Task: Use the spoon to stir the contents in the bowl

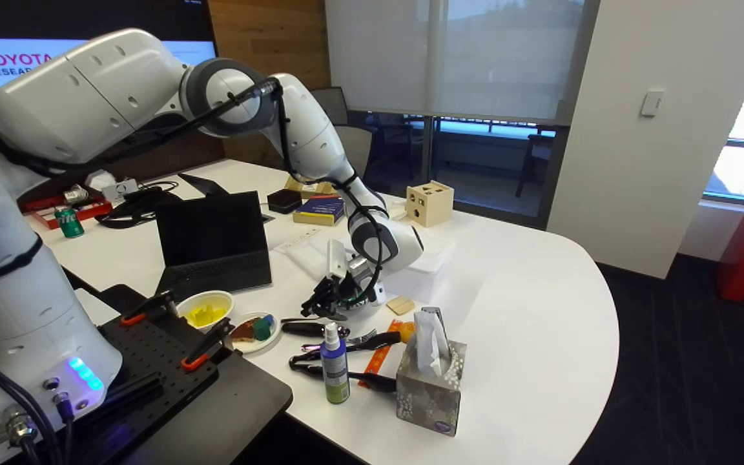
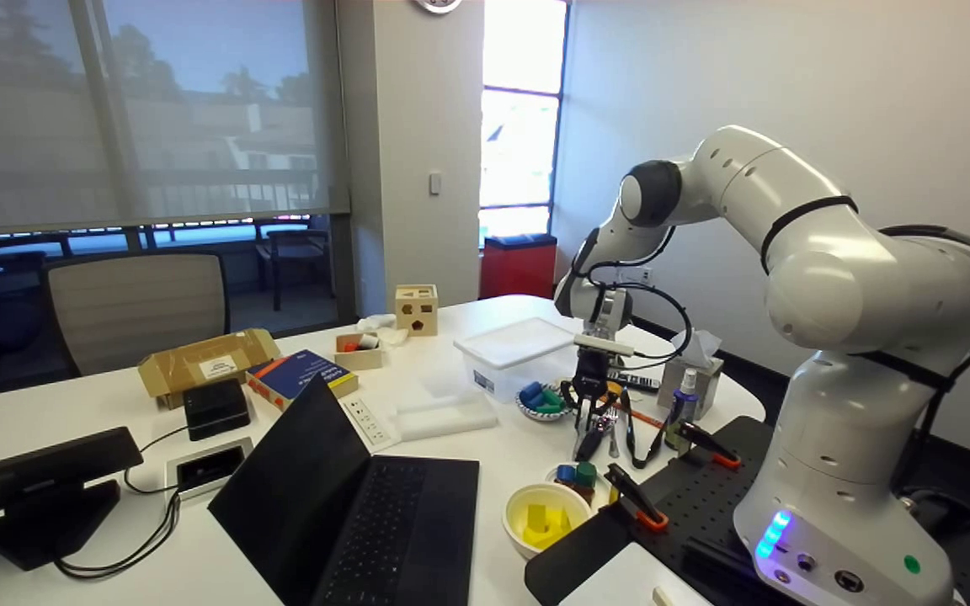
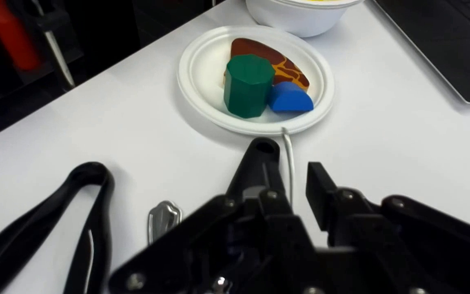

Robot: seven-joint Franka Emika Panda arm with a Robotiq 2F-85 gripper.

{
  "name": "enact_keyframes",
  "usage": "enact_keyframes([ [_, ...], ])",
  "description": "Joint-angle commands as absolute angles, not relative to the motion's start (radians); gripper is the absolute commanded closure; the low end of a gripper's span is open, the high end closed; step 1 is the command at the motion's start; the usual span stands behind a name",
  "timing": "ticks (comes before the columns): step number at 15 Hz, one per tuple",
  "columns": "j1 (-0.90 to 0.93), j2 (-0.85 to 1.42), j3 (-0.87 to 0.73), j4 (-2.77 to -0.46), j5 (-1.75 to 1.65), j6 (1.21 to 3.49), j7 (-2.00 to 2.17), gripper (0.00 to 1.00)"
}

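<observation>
The small round bowl [image 2: 533, 414] stands on the table, with blue and green pieces inside. In the other views it is hidden or out of view. My gripper [image 3: 292, 173] is open with a narrow gap and points down over the utensils. It also shows in both exterior views [image 1: 321, 303] [image 2: 584, 406]. A thin grey handle [image 3: 289, 157], perhaps the spoon's, shows between the fingers, nearer the left one. Its lower part is hidden by the gripper. A thick black handle [image 3: 255, 163] lies beside it, partly behind the left finger. Nothing is clearly held.
Black tongs [image 3: 90, 175] and a silver utensil end [image 3: 163, 216] lie left. A white plate [image 3: 196, 108] holds toy food. A white bowl [image 3: 288, 18] with yellow pieces is beyond it. A spray bottle [image 1: 334, 371], tissue box [image 1: 430, 394], plastic bin [image 2: 506, 370] and laptop [image 2: 405, 513] stand around.
</observation>
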State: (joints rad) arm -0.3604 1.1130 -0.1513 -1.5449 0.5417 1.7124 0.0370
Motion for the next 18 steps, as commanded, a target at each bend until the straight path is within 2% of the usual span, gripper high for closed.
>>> enact_keyframes([
  [1, -0.373, 1.054, -0.155, -1.613, 0.534, 1.729, 0.070, 0.45],
  [7, -0.294, 0.816, -0.171, -1.795, 0.376, 1.771, -0.051, 0.01],
  [18, -0.095, 0.221, -0.155, -2.261, -0.074, 1.954, -0.007, 0.00],
])
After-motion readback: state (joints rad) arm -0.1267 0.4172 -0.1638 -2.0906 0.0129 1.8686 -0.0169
